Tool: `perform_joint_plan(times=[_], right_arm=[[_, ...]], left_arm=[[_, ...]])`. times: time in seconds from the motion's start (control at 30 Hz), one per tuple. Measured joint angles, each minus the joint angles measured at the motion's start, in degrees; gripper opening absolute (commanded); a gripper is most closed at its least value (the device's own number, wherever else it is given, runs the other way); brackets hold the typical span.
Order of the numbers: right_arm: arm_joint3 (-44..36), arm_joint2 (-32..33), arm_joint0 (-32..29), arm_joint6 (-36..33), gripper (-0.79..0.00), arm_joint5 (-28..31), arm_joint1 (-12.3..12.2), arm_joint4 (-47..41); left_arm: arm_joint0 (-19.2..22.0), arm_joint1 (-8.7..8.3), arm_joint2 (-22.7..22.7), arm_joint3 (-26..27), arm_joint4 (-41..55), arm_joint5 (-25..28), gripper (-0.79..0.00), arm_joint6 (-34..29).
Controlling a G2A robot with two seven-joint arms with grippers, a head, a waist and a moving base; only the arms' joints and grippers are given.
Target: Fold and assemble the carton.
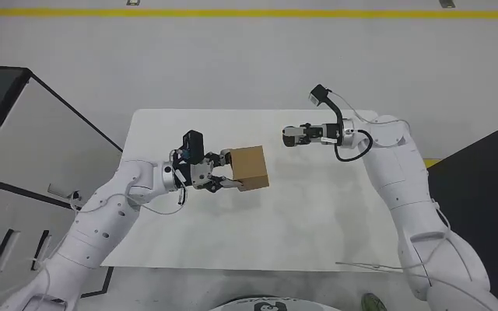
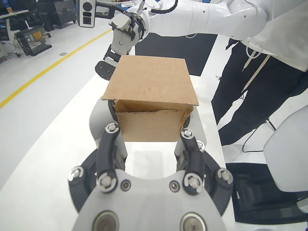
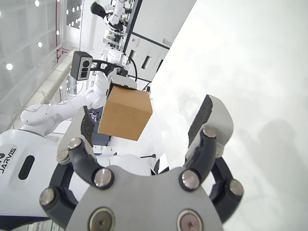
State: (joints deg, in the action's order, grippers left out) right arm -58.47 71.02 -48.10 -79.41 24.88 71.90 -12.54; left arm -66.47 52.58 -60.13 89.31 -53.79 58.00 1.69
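Note:
A brown cardboard carton (image 1: 250, 167) is held well above the white table (image 1: 311, 225), near its middle. My left gripper (image 1: 223, 169) is shut on it, one finger on each side wall (image 2: 149, 116). In the left wrist view the carton (image 2: 149, 82) has its top flap lying flat, and the side facing the wrist gapes a little, showing an inner flap. My right gripper (image 1: 285, 138) hovers open a short way beyond the carton's far side, not touching it. The right wrist view shows its fingers (image 3: 204, 114) spread wide, with the carton (image 3: 125, 114) farther off.
The table's bare surface stretches to the front and right of the carton. A black-framed panel (image 1: 23, 101) stands off the table's left edge. A yellow floor line (image 1: 249, 12) runs behind the table.

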Motion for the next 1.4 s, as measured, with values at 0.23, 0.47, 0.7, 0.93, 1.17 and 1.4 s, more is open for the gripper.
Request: perform_joint_plan(times=[0.23,0.47,0.7,0.93,1.17,1.4], right_arm=[[0.0,0.0,0.0,0.0,0.000,0.0,0.0,0.0],[0.0,0.0,0.0,0.0,0.000,0.0,0.0,0.0],[0.0,0.0,0.0,0.0,0.000,0.0,0.0,0.0],[0.0,0.0,0.0,0.0,0.000,0.0,0.0,0.0],[0.0,0.0,0.0,0.0,0.000,0.0,0.0,0.0],[0.0,0.0,0.0,0.0,0.000,0.0,0.0,0.0]], left_arm=[[0.2,0.05,-0.1,0.3,-0.5,-0.4,-0.785,-0.2],[0.8,0.71,0.5,-1.9,-6.0,-2.5,-0.785,2.7],[2.7,2.02,4.1,-7.8,-18.7,-2.8,-0.785,13.1],[4.2,2.78,6.1,-11.3,-22.1,-2.3,-0.785,19.3],[3.8,2.83,5.9,-11.1,-22.0,-3.6,-0.785,18.8],[4.4,3.67,8.2,-15.2,-24.9,-4.7,-0.785,19.5]])
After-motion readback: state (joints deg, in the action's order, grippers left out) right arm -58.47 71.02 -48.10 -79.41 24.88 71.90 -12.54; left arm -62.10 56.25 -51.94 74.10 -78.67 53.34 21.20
